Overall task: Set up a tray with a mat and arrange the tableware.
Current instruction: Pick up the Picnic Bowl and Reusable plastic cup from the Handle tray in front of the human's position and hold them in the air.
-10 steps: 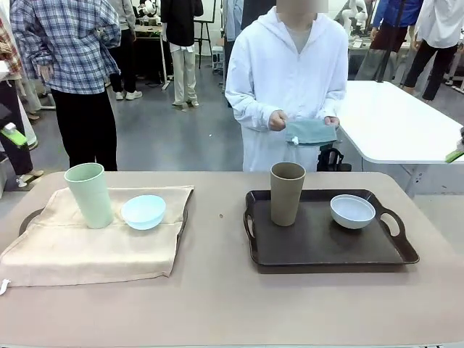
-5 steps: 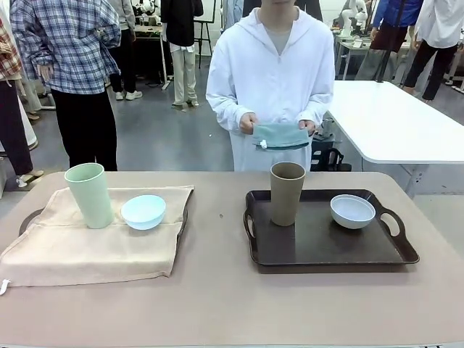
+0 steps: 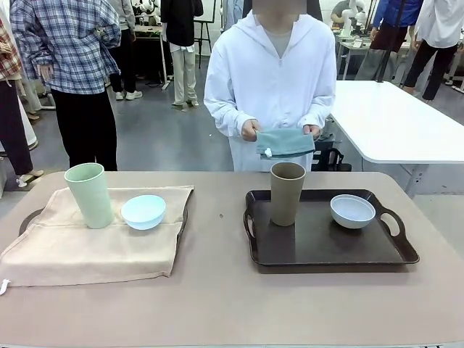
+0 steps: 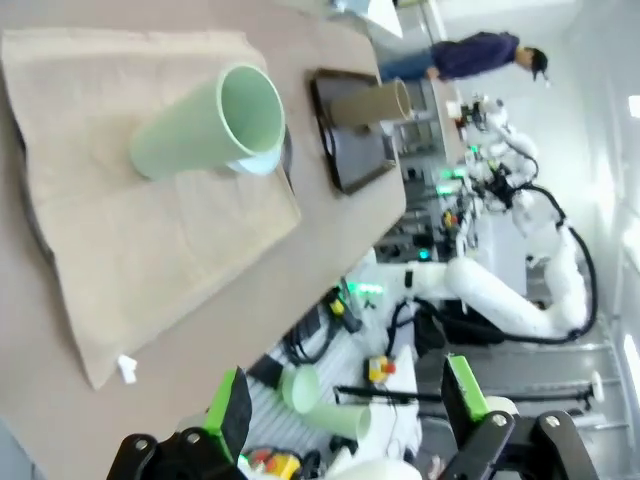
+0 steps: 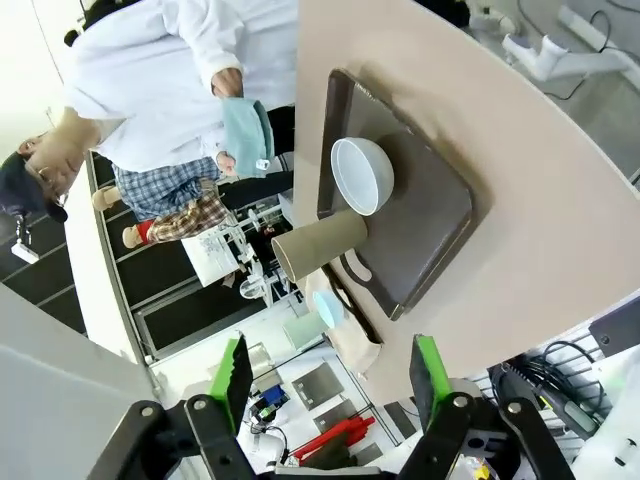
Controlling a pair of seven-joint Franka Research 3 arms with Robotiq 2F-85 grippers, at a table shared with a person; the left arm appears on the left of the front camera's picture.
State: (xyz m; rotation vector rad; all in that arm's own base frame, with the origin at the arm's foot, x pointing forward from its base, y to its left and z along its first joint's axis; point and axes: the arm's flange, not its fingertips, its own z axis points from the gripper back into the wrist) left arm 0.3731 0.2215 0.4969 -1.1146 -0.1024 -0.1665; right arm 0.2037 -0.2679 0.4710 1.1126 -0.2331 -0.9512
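On the table's left a beige mat (image 3: 94, 243) covers a dark tray (image 3: 27, 219). A pale green cup (image 3: 89, 194) and a light blue bowl (image 3: 143, 212) stand on the mat. To the right, a bare brown tray (image 3: 319, 243) carries a tan cup (image 3: 287, 193) and a white bowl (image 3: 352, 210). A person at the far edge holds a folded teal cloth (image 3: 285, 142) in both hands. My left gripper (image 4: 345, 420) hangs open, back from the mat (image 4: 130, 230) and green cup (image 4: 205, 120). My right gripper (image 5: 330, 385) is open, held up away from the brown tray (image 5: 425, 225), white bowl (image 5: 362, 175) and tan cup (image 5: 318, 243).
Bare table top runs between the two trays and along the near edge. A white table (image 3: 391, 119) stands behind on the right. Other people stand in the background on the left.
The person has stepped a little to the picture's left with the teal cloth still in both hands. Cups, bowls and trays have not moved.
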